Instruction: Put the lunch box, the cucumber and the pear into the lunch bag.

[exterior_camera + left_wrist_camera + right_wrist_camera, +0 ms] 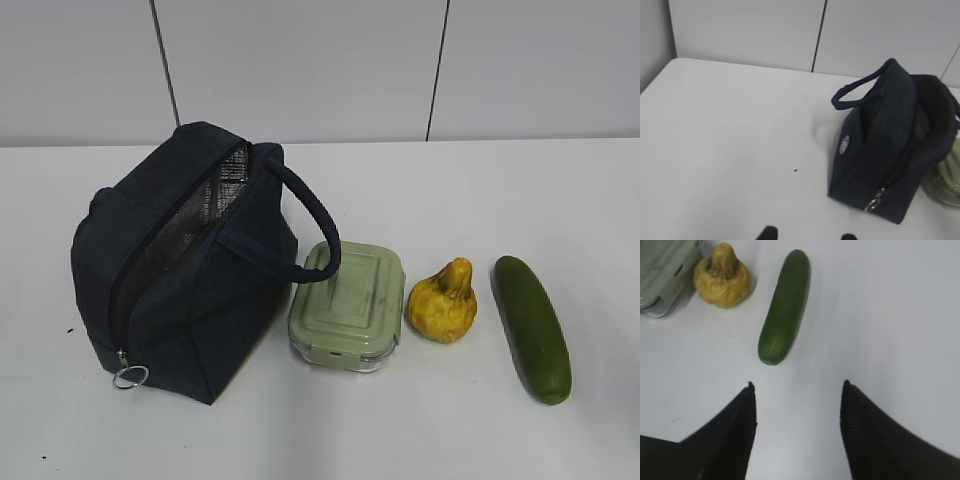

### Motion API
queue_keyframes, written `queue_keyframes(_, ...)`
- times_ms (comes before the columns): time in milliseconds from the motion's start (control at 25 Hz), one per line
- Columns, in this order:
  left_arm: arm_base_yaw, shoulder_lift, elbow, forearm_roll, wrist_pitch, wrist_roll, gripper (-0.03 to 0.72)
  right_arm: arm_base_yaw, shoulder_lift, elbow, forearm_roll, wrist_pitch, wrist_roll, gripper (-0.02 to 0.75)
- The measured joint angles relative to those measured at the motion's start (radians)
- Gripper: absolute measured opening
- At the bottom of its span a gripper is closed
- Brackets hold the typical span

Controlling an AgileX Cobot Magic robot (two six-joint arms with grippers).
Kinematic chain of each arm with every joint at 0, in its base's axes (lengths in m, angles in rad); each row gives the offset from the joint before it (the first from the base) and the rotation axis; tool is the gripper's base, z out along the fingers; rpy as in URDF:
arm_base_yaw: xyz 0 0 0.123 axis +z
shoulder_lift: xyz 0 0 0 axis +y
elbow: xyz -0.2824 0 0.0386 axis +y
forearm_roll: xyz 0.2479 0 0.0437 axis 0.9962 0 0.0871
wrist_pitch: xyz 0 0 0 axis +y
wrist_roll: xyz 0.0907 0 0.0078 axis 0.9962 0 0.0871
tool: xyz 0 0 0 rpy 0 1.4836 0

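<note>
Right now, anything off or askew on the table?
Nothing damaged or spilled. Only oddity: the lunch bag sits unzipped with one handle drooping onto the lunch box lid. The pear and cucumber lie apart on the table.

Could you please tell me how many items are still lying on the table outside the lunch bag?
3. The lunch box sits right beside the lunch bag, the pear lies to its right, and the cucumber lies farthest right. None appears hidden.
</note>
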Motion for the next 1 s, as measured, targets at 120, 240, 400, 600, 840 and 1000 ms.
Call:
queue_keyframes(120,0.0,0.053,-0.001,-0.032,0.0,0.003,0.246,0.0,0.188,-0.071,0.002,-0.036,0.0,0.416)
queue_keyframes(240,-0.004,0.168,-0.011,-0.108,-0.016,0.06,0.259,0.0,0.358,-0.155,0.006,-0.075,0.0,0.416)
queue_keyframes(400,-0.036,0.385,-0.022,-0.258,-0.12,0.137,0.286,0.0,0.561,-0.255,0.028,-0.097,0.0,0.416)
queue_keyframes(600,-0.045,0.758,-0.131,-0.338,-0.211,0.324,0.312,0.0,0.736,-0.328,0.055,-0.108,0.001,0.447)
queue_keyframes(840,-0.045,1.102,-0.323,-0.461,-0.261,0.526,0.372,-0.007,0.842,-0.365,0.09,-0.119,0.001,0.486)
queue_keyframes(1000,-0.045,1.242,-0.385,-0.509,-0.268,0.611,0.384,-0.052,0.867,-0.389,0.121,-0.115,-0.006,0.501)
